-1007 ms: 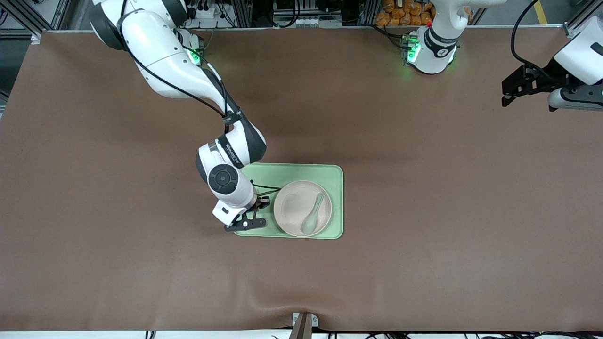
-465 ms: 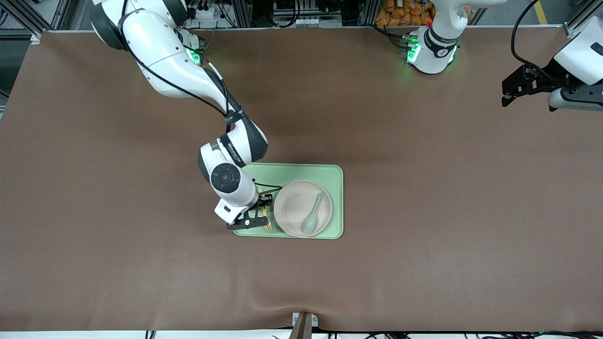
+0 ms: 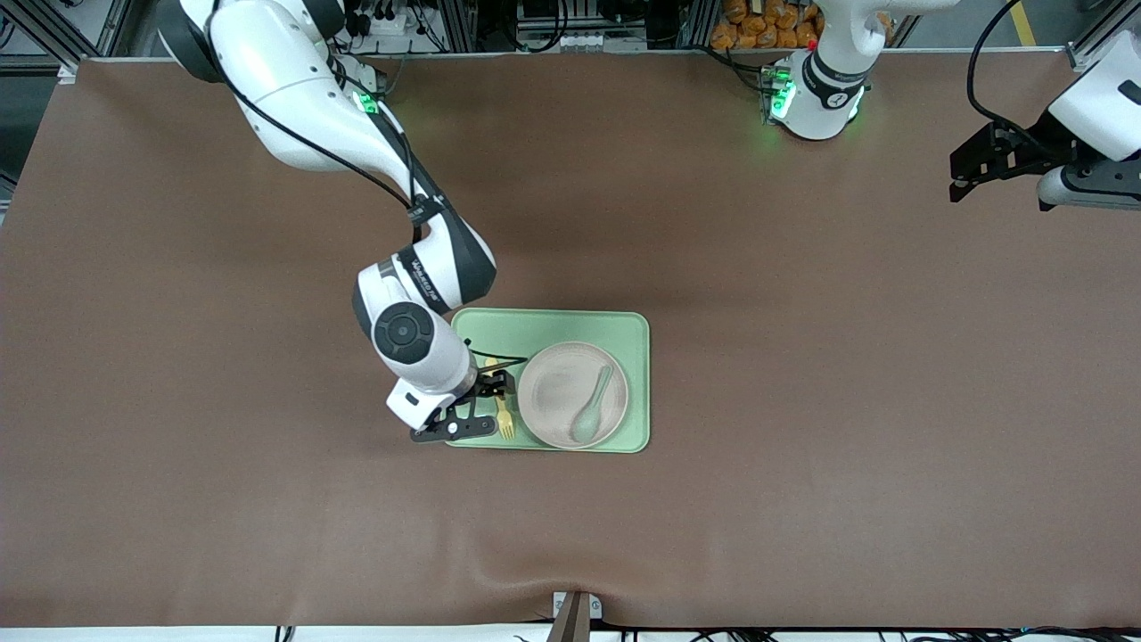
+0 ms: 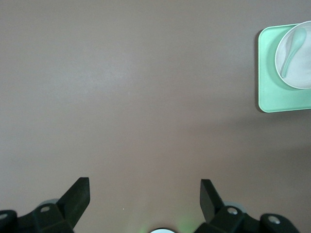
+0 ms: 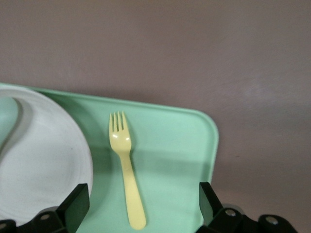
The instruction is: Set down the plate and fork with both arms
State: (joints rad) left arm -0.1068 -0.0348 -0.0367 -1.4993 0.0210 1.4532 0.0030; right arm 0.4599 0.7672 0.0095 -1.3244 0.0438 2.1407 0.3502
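Right pincer [image 5: 141, 204] open above fork [image 5: 125, 167]

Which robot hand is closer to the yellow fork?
Right. The right tool hangs open just over the fork on the tray; the left tool waits at the table's end.

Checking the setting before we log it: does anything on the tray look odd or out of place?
Nothing stands out. The plate sits flat on the tray, a spoon in it, and the fork lies flat on the tray beside the plate.
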